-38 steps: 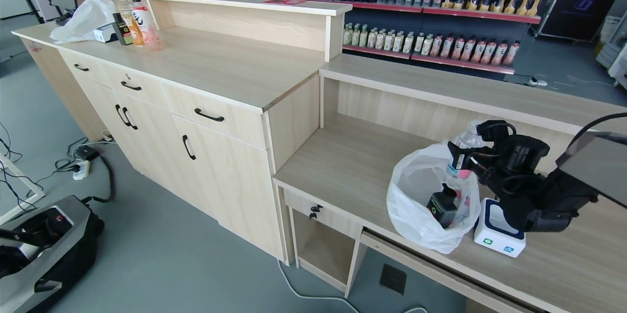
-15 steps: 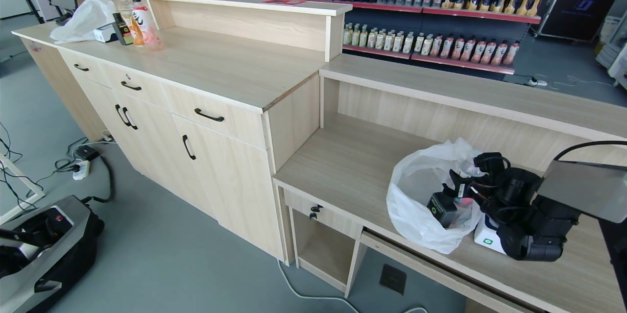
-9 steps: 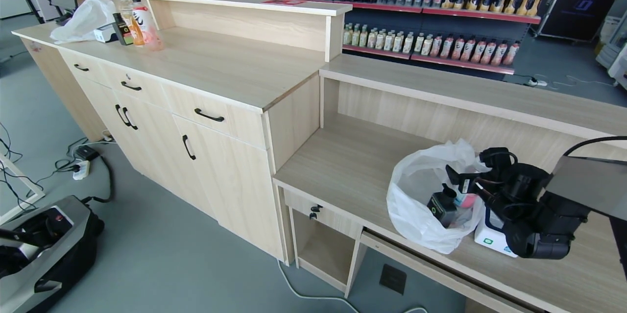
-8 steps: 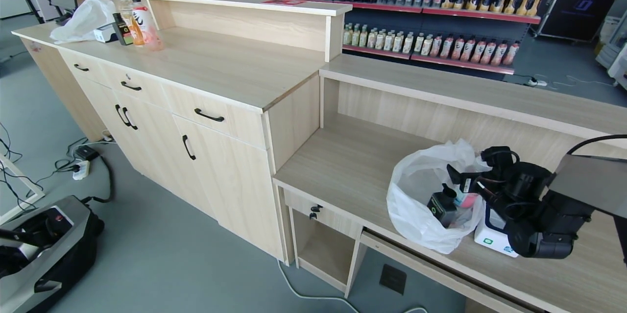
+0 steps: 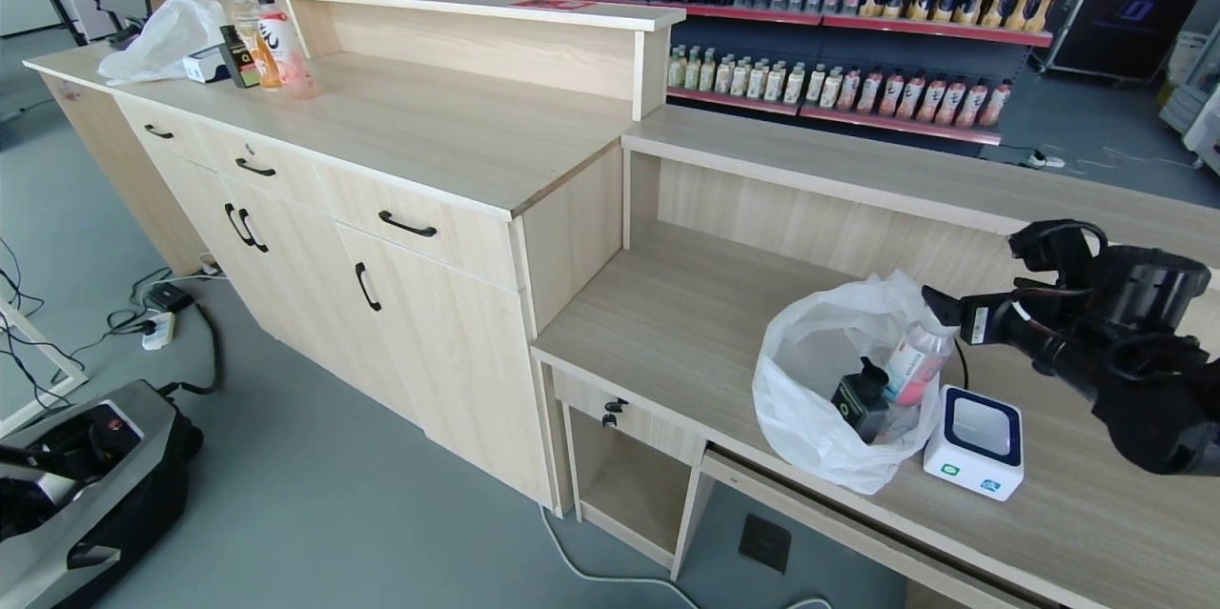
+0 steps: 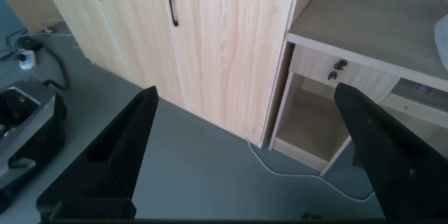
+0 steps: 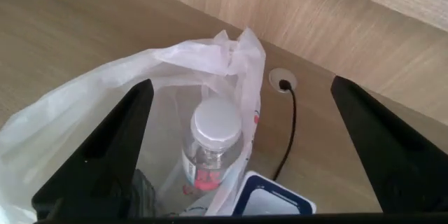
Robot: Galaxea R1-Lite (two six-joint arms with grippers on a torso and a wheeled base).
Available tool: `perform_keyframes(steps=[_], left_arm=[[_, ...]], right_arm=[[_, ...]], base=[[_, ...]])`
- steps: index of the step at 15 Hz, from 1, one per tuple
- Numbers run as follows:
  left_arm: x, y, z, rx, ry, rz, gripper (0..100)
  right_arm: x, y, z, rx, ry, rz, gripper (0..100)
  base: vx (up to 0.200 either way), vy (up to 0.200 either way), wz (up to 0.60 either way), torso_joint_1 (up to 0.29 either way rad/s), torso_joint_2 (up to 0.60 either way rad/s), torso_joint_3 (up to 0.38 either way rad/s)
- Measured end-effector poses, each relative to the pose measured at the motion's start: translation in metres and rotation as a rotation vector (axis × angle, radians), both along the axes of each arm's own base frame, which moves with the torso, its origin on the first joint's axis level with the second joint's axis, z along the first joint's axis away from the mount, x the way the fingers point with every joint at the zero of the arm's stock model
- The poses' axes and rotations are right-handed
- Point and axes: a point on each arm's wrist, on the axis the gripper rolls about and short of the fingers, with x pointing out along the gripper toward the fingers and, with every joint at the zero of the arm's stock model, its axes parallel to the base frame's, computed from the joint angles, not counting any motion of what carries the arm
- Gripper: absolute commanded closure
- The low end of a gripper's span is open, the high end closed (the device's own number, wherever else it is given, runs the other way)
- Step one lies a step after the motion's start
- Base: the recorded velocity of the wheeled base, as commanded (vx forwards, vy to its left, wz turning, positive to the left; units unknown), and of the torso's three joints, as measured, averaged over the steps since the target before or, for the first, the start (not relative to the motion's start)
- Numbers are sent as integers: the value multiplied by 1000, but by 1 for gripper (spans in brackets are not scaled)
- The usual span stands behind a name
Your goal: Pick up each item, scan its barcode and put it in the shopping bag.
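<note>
Gaping left fingers over open floor; right fingers wide above shopping bag rim, bottle inside

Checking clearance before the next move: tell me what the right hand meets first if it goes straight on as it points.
Probably the bottle in the shopping bag: its white cap sits centred ahead of the open right hand. The bag's raised rim may brush first; depth is unclear.

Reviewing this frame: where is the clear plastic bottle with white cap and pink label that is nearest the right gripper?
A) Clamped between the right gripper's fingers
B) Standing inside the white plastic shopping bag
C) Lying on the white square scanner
B: the clear plastic bottle stands cap-up inside the white plastic shopping bag, while the right gripper is open and apart from it.
</note>
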Motion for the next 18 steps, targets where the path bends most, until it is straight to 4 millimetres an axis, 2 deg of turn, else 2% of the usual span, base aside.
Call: perform_keyframes(steps=[2,5,8,15,18], left_arm=[[0,0,0,0,0,-1,0],[0,0,0,0,0,-1,0],[0,0,0,0,0,-2,0],[0,0,0,0,0,-2,0],[0,0,0,0,0,-1,0]], right_arm=[[-44,-9,37,-64,11,-36,0],[-100,-23,73,-174,-18,-113,0],[-127,-25,91,-207,-80,-176,0],[-160,-16,86,-129,-7,-305,0],[-187,-5,69,-12,9,-279,0]], base=[[0,0,0,0,0,0],[0,0,-400,-3,0,2],[0,0,-600,-2,2,2],[0,0,-600,1,4,2],[0,0,0,0,0,0]])
